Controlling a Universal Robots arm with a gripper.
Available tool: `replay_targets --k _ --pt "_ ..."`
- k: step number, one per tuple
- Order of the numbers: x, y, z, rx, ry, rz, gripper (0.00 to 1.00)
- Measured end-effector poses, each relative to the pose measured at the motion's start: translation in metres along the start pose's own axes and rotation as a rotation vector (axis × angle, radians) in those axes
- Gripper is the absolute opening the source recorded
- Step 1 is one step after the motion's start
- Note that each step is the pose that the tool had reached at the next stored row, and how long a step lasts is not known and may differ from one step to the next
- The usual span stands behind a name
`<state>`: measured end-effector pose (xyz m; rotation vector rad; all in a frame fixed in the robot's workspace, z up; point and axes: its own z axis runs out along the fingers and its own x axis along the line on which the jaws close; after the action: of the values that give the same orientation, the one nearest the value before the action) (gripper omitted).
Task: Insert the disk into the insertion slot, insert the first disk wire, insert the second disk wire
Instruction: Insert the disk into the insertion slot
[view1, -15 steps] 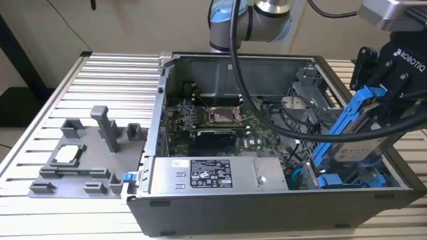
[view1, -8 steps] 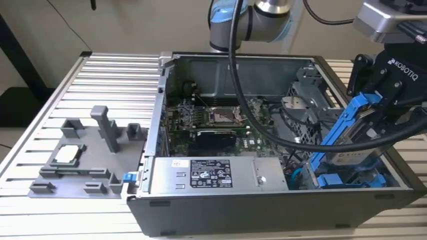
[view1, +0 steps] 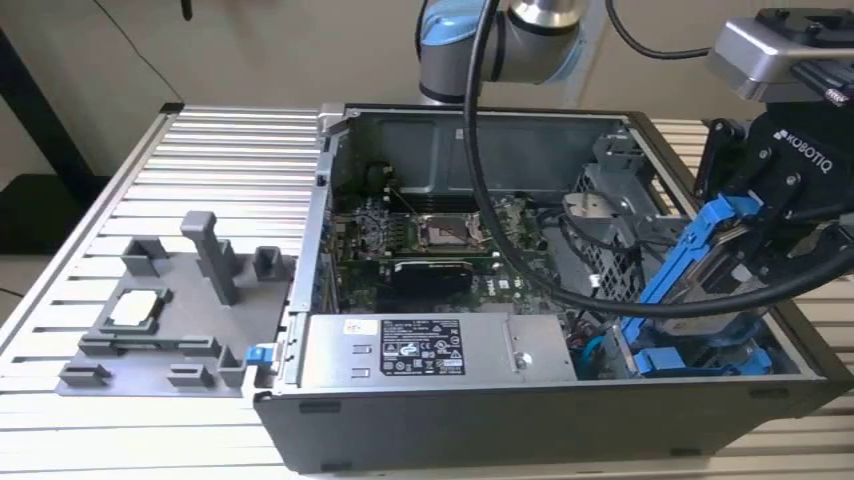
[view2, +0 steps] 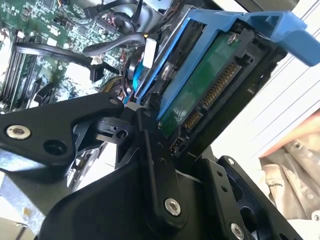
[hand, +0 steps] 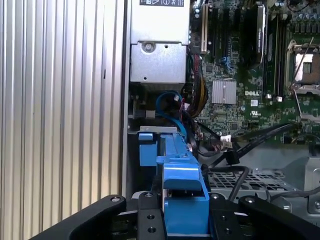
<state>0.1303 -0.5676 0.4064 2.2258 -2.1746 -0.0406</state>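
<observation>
Lower right of exterior view: disk (view1: 727, 272), tilted over slot (view1: 701, 362), my jaws clamped on it. Rigid, fairly heavy, shock-fragile, I judge; hold by frame (view1: 678, 245), not board (view2: 200, 87).

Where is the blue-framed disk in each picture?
Exterior view: disk tilted above the case, at the exterior view's right.
First wrist view: disk edge-on, close to the camera.
Second wrist view: disk showing its green circuit side.
Shared landmark: the motherboard.
</observation>
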Motion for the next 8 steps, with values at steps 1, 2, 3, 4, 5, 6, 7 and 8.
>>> replay_targets --k 1,2,3,4,5,6,7,8 --pt "0.0 -0.0001 0.0018 0.0 -0.0002 0.0 0.32" --pt "0.0001 -0.0003 0.0035 0.0 -0.0002 0.001 0.32" --pt "0.0001 -0.0004 0.0054 0.0001 -0.0002 0.001 0.32" --pt "0.0001 -0.0005 0.0074 0.0001 -0.0004 0.001 0.32" --pt "0.0001 -0.0006 0.0091 0.0001 -0.0003 0.001 0.32" --pt "0.0001 -0.0006 0.0109 0.0 -0.0003 0.002 0.32" --pt "0.0001 -0.0007 0.0127 0.0 -0.0003 0.002 0.32" --pt "0.0002 -0.0008 0.0145 0.0 -0.0003 0.002 0.32"
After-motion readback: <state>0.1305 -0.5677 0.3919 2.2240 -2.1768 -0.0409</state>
